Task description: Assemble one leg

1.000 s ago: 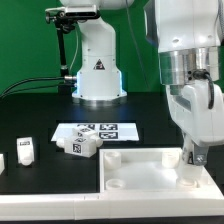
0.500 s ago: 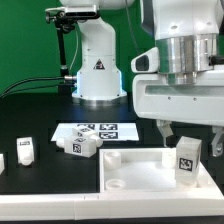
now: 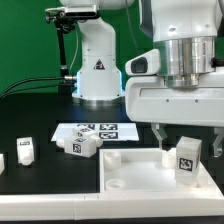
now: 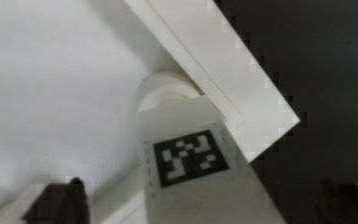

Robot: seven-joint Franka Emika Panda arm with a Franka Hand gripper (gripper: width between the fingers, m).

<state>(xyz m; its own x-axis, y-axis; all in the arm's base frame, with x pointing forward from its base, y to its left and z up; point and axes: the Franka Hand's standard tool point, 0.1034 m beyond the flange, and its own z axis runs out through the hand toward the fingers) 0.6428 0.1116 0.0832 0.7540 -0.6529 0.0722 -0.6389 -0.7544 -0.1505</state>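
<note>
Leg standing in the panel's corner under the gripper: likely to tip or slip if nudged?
Probably stiff: the leg looks like blocky plastic. Standing upright at the panel corner, it may tip if unseated; seating isn't visible. Smooth faces could slip.

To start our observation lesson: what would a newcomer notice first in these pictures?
The large open gripper fills the exterior view's right, its jaws either side of an upright white leg with a black-and-white tag. The leg stands on the big white panel, near its rim. Behind, a white robot base sits against a green backdrop.
</note>
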